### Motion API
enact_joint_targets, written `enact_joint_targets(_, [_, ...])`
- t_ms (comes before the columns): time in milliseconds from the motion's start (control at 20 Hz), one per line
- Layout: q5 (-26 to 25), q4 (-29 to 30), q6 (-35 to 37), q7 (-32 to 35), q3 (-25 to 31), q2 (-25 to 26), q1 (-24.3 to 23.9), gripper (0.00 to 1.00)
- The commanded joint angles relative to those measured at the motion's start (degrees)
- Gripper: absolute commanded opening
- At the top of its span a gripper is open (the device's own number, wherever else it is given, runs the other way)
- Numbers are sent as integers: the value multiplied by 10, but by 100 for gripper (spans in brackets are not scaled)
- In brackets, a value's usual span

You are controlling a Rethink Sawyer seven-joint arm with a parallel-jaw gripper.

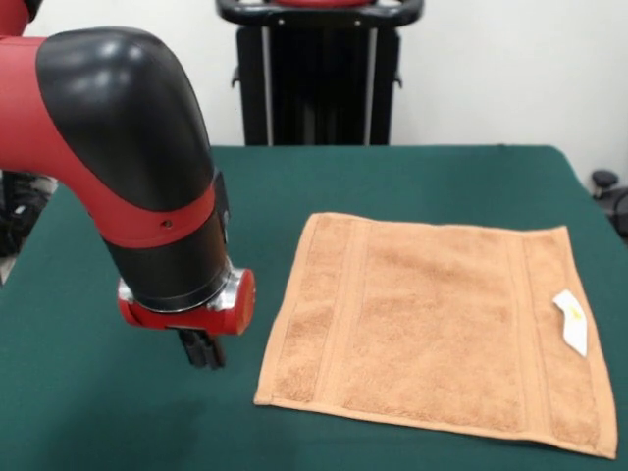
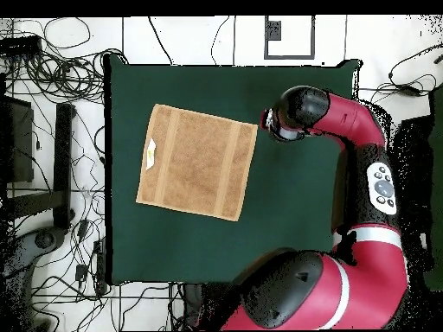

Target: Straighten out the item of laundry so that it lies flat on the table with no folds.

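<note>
Towel [image 1: 437, 329] lies flat on table [image 1: 118, 412]; claw [image 1: 201, 348] beside it looks closed, empty.

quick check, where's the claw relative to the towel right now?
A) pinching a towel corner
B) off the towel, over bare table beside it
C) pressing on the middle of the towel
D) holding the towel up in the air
B: the claw hangs over the bare green table beside the towel, clear of its edge; the towel lies spread flat with nothing on it.
</note>
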Motion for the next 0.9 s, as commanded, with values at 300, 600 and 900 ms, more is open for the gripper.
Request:
enact_joint_targets(300, [21, 84, 0, -72, 76, 1, 11, 0])
enact_joint_targets(600, [17, 76, -3, -73, 76, 7, 13, 0])
enact_joint_targets(900, [19, 89, -4, -61, 74, -4, 17, 0])
